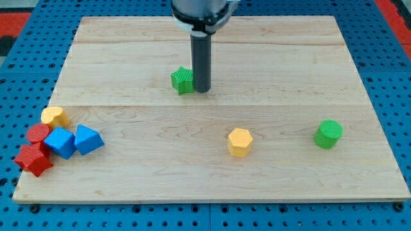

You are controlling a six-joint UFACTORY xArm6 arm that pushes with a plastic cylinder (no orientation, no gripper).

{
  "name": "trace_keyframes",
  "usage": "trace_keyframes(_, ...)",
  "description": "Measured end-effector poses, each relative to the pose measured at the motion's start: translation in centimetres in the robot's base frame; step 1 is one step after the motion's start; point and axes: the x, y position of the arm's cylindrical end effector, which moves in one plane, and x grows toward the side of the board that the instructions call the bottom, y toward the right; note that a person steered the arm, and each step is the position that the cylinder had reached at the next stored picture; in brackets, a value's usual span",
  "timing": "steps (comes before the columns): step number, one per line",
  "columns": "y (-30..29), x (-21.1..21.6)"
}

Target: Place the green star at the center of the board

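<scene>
The green star [182,80] lies on the wooden board [212,51] a little above and to the left of the board's middle. My tip [201,90] stands right against the star's right side, touching or nearly touching it. The dark rod rises from there to the arm at the view's top and hides part of the star's right edge.
A yellow hexagon block [240,142] lies below the middle. A green cylinder [328,134] sits at the right. At the lower left is a cluster: a yellow block [55,117], two blue blocks [61,142] [88,139], and two red blocks [38,133] [33,159].
</scene>
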Motion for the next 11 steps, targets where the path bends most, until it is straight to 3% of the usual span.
trace_keyframes(1, -1.6, 2.0)
trace_keyframes(2, -7.5, 2.2)
trace_keyframes(3, -9.7, 0.1)
trace_keyframes(5, -5.6, -3.1)
trace_keyframes(7, -4.7, -0.8)
trace_keyframes(9, -2.9, -3.0)
trace_keyframes(10, -0.3, -2.1)
trace_keyframes(11, 9.3, -1.5)
